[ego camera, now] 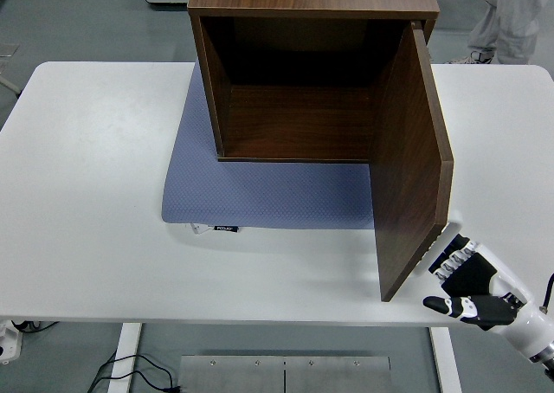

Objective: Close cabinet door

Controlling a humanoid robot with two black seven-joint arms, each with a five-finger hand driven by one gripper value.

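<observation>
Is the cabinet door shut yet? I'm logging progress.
No, the cabinet door stands swung wide open, showing the empty inside of the cabinet, with the right hand at the door's outer edge.

The boxy wooden cabinet (pixel 303 73) was a dark walnut brown with streaky grain all over, and its swung-out flat door (pixel 411 159) matched, though the door's thin edge looked a bit lighter. The inside was shadowy, nearly black up top. Under it sat a slate-blue rubbery mat (pixel 268 194) with a fine dotted texture and a tiny black label. The smooth table (pixel 86 194) was plain white. The robot's right hand (pixel 467 282) was black with white finger segments.
</observation>
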